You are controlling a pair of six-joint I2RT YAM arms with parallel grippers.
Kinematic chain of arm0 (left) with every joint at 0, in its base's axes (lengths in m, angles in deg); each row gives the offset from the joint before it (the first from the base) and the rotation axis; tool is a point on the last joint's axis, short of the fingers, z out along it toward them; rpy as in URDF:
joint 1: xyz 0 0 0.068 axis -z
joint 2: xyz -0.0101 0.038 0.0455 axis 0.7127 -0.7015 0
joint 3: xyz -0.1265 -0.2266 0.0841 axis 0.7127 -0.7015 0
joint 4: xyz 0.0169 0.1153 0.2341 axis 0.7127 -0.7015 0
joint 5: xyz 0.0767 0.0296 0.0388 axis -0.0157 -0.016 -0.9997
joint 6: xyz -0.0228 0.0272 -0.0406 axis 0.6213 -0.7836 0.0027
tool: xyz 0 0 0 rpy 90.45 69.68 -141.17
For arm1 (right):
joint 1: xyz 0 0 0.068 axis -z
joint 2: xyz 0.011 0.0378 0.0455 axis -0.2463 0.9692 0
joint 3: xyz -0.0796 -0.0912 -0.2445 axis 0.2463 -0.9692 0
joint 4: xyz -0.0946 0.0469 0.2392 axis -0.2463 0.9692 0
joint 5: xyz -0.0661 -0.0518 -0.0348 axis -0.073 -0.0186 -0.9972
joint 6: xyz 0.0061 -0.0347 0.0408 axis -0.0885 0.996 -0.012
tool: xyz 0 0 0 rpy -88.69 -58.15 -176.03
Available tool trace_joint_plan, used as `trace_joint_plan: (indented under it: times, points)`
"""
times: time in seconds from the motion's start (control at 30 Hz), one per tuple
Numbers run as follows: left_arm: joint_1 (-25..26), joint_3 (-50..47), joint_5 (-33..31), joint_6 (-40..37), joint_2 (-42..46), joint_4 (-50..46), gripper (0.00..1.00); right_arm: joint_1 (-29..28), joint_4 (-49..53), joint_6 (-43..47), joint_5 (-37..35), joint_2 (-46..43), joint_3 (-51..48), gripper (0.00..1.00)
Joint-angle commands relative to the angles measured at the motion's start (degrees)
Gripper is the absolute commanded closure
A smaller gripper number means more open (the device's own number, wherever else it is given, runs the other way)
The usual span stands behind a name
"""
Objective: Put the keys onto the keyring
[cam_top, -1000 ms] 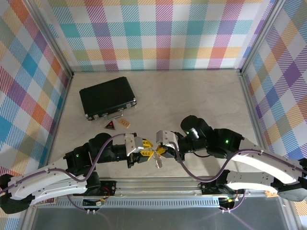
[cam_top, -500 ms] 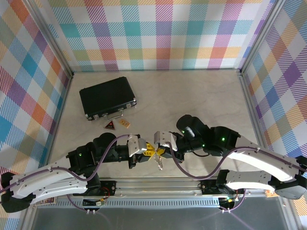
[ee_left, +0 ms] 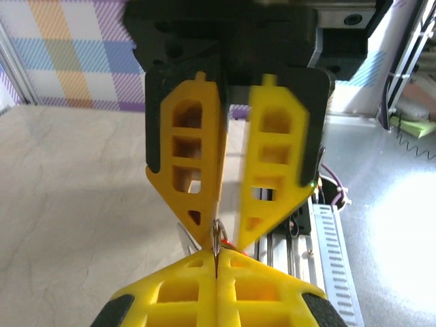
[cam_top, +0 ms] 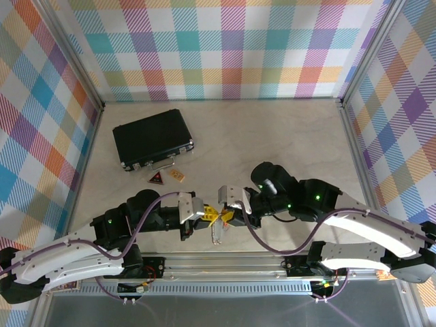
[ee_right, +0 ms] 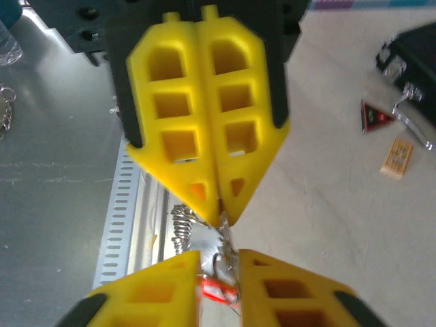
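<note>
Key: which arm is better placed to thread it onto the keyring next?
Right, probably. The red-headed key hangs below the parted fingers of the right claw, close against the keyring. The left claw is shut on the keyring and serves better as the steady holder.

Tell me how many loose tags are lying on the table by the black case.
2. A dark triangular tag sits just in front of the black case; a tan rectangular tag lies beside it. Others could be hidden beneath the arms.
</note>
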Motion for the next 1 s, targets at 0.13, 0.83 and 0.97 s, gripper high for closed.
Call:
trace_joint_plan:
  times: [0.13, 0.83, 0.97]
  points:
    - [0.07, -1.35, 4.25, 2.20, 3.17, 9.18, 1.00, -0.50, -5.64, -3.21, 1.80, -4.68, -3.10, 0.74]
    - [0.07, -2.36, 7.42, 3.94, 4.16, 11.27, 1.00, -0.47, -9.81, -3.96, 5.38, -6.62, -4.57, 0.74]
    - [0.06, -2.61, 7.56, 4.04, 4.31, 11.62, 1.00, -0.49, -9.77, -3.78, 5.67, -6.02, -4.64, 0.83]
